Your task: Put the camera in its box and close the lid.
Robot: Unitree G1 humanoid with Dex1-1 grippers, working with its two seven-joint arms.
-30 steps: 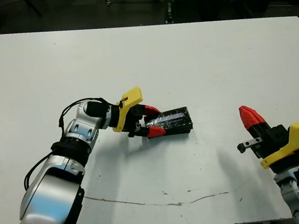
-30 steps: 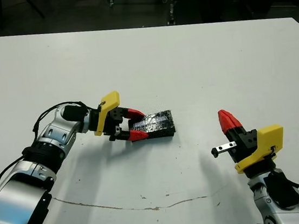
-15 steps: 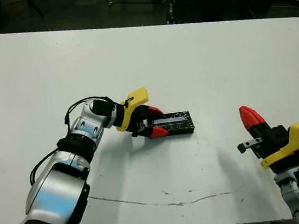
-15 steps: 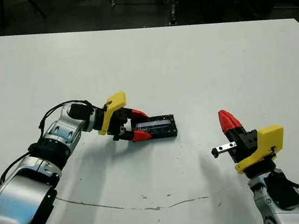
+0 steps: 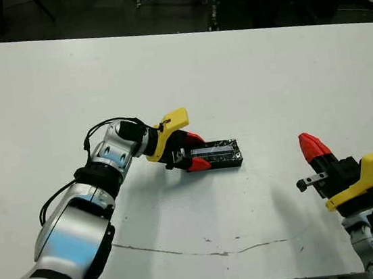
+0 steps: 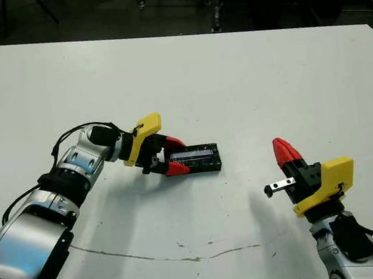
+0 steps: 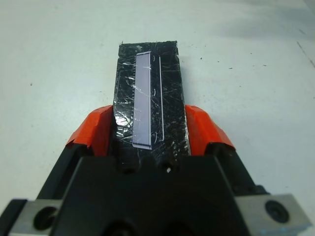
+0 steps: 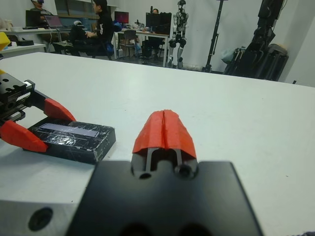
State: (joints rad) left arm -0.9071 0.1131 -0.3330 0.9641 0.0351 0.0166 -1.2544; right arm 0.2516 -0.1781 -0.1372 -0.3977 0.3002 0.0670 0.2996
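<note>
Currently: lid (image 5: 217, 153) on box, left gripper (image 5: 193, 151) at its end.
Head view: right gripper (image 5: 312, 146) pinched empty, well apart. Left wrist: red fingers (image 7: 94, 132) straddle the lid's end, touching both long sides. Right wrist: own fingertips (image 8: 164, 130) pressed together; camera unseen.

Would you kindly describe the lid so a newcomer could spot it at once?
On the white table, look near the middle, where the left gripper has one red finger on each side of a flat black rectangle. That is the lid, glossy and wrinkled, with a pale stripe along its top.
</note>
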